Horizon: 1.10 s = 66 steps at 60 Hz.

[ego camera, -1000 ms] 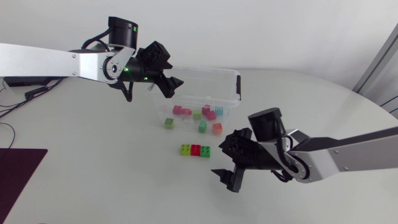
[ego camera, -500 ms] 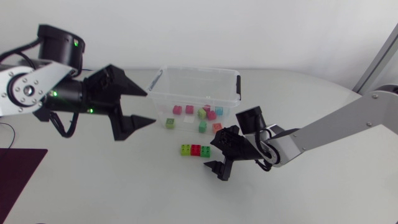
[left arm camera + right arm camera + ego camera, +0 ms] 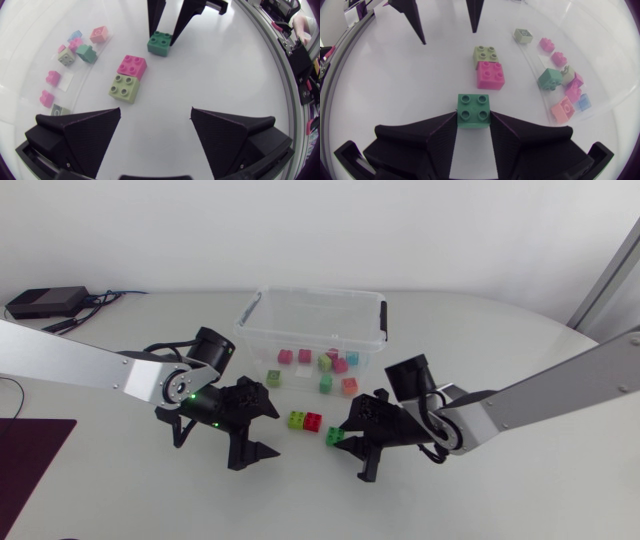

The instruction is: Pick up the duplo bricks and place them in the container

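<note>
The right end effector (image 3: 474,121) grips a teal brick (image 3: 474,107); just ahead, a pink brick (image 3: 490,75) touches a lime brick (image 3: 485,53).

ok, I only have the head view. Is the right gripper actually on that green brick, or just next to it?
Observer: On it. In the right wrist view the green brick sits between the fingers of the right gripper, and both press on its sides.
Operator: Is it attached to the other two?
Observer: No. A gap shows between it and the pink brick. The pink one touches the lime brick.
Operator: Left gripper holding anything?
Observer: No. The left wrist view shows the left gripper open, with nothing between its fingers.
</note>
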{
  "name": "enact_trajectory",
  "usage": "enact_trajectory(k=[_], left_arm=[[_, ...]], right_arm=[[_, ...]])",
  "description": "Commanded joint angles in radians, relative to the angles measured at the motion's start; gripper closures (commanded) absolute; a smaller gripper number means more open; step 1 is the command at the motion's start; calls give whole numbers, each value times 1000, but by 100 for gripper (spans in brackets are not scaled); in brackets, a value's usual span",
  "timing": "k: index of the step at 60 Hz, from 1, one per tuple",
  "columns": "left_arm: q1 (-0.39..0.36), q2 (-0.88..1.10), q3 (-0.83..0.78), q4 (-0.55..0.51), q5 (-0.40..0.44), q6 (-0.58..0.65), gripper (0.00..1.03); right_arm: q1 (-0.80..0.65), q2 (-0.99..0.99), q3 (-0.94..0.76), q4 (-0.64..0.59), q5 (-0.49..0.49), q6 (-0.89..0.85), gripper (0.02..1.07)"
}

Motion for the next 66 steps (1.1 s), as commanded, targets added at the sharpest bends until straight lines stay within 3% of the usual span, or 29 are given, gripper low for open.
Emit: enact_trajectory(k=[1,19,33,37,41,45,46,47,48,57,66], left_arm=[[-4,52,65,18,7,16,5],[-3,164,140,126,7,10,5],[-27,243,175,126,7,21,6],[-38,256,178,126,7,22,8],[-46,263,181,121,7,22,17],[-58,265,181,93,7,24,36],[-61,265,181,80,7,28,49],[-61,265,181,80,7,28,49],[-64,263,180,64,9,30,69],[-81,236,166,-58,2,64,70],[-64,85,94,-144,2,93,71]], right_arm=[[-14,-111,-39,-51,-4,-27,84],[-49,-568,-89,-367,-42,-27,84],[-43,-732,-27,-436,-35,42,83],[-51,-735,15,-426,-30,67,83],[-59,-726,39,-386,-21,97,83],[-65,-700,70,-340,-2,127,83],[-66,-694,75,-326,7,136,83],[-66,-694,75,-326,7,136,83],[-66,-680,82,-280,24,160,82],[-79,-574,133,-133,65,225,81],[-91,-380,217,10,91,255,80]])
